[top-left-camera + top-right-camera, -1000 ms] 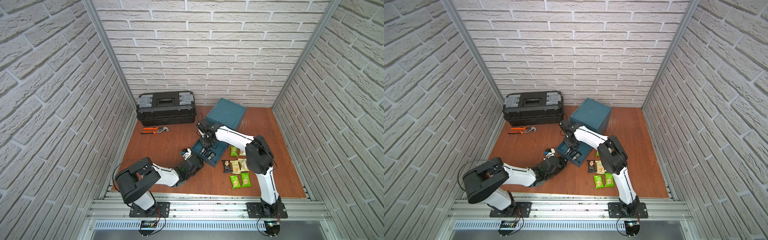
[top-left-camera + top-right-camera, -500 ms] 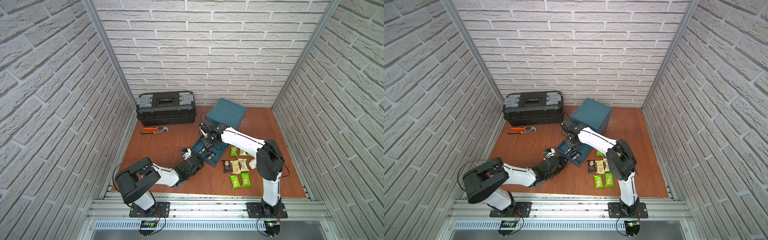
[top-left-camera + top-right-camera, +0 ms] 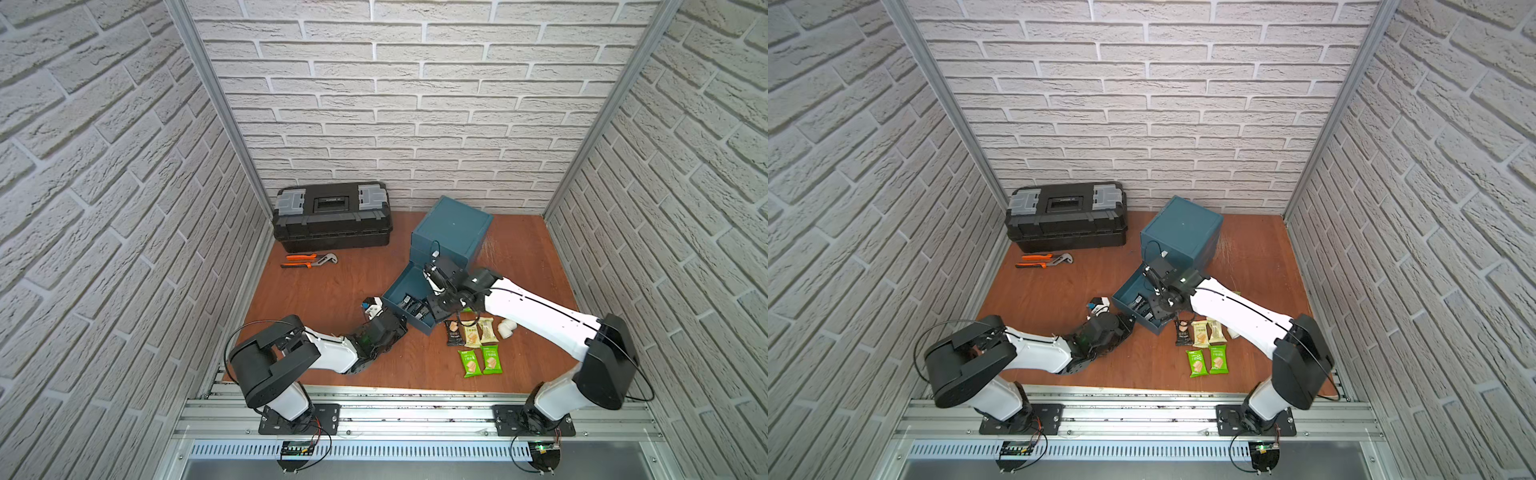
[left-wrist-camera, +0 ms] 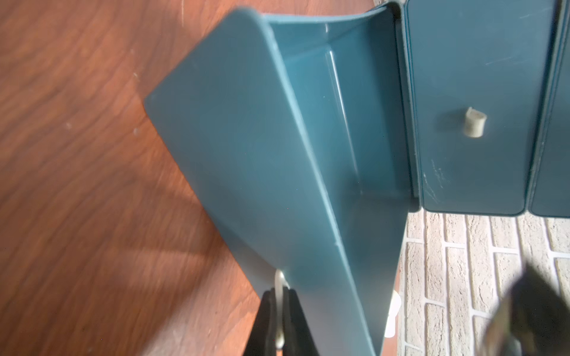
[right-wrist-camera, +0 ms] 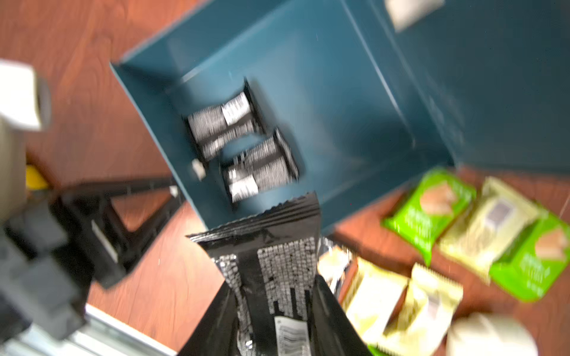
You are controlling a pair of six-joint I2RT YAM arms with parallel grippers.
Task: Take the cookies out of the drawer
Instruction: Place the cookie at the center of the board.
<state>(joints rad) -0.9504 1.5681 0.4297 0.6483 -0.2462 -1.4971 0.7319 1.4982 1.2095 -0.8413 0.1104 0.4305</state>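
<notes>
- One black cookie packet (image 5: 277, 246) hangs pinched between the fingers of the right claw (image 5: 271, 308). The claw is closed down to the wrapper's thickness, and the packet's crimped end is over the drawer's rim.
- Two more black packets (image 5: 225, 123) lie side by side on the floor of the open teal drawer (image 5: 324, 77), printed backs up. The wrist view is blurred.
- The other cookies lie on the worktop (image 3: 332, 299), at 4 o'clock from the drawer in both top views. There is a black-wrapped one (image 3: 454, 332) and two cream ones (image 3: 471, 336) in a row.
- Two green ones (image 3: 469, 363) lie just at 6 o'clock of that row.
- The left claw (image 4: 279, 311) is fully closed on the pale drawer pull (image 4: 279, 283), at the drawer's 7 o'clock end.
- A white pipe elbow (image 3: 507, 327) sits just at 3 o'clock of the cream packets.
- The teal cabinet (image 3: 453, 226) stands at 1 o'clock of the drawer.
- A black toolbox (image 3: 332, 212) rests against the back wall at 11 o'clock, with orange-handled pliers (image 3: 307, 260) at its 6 o'clock.
</notes>
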